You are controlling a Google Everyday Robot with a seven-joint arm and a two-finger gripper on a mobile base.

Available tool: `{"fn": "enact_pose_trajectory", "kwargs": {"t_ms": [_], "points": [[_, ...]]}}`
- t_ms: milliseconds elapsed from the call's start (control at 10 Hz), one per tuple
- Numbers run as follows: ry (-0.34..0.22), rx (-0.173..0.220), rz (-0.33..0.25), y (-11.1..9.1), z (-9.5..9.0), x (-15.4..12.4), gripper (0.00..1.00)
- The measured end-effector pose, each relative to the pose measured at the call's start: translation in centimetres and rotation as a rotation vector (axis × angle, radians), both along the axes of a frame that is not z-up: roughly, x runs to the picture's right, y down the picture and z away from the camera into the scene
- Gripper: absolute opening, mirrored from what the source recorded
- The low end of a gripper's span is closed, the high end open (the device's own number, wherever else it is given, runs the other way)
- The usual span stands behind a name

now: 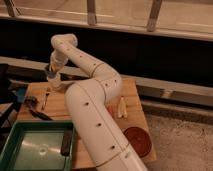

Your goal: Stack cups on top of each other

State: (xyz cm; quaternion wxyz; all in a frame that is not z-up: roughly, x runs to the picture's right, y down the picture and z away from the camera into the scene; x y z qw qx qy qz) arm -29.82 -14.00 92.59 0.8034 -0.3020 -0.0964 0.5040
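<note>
My gripper (pixel 52 76) hangs at the end of the white arm (pixel 95 105), over the back left part of the wooden table (pixel 135 95). A small pale object (pixel 56 85), possibly a cup, sits on the table right under the gripper. I cannot tell whether the gripper touches it. No other cup shows clearly. The thick arm links hide the middle of the table.
A green tray (pixel 15 150) stands at the front left with a dark item (pixel 66 141) in it. Dark utensils (pixel 36 106) lie on the table's left side. A pale elongated object (pixel 121 107) lies right of the arm. A red round dish (pixel 138 140) sits at the front right corner.
</note>
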Motion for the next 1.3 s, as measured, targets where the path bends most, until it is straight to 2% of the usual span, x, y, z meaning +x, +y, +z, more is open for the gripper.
{"fn": "enact_pose_trajectory", "kwargs": {"t_ms": [100,200,400,700,1000,1300], "points": [[-0.001,-0.009,-0.004,0.2,0.1,-0.3,0.58],[0.001,-0.015,-0.006,0.4,0.3,-0.3,0.62],[0.006,-0.018,-0.003,0.4,0.3,0.1,0.62],[0.017,0.000,0.017,-0.3,-0.6,1.3,0.62],[0.024,0.031,0.032,-1.1,-1.8,2.0,0.62],[0.030,0.086,0.099,-2.8,-4.3,4.5,0.62]]}}
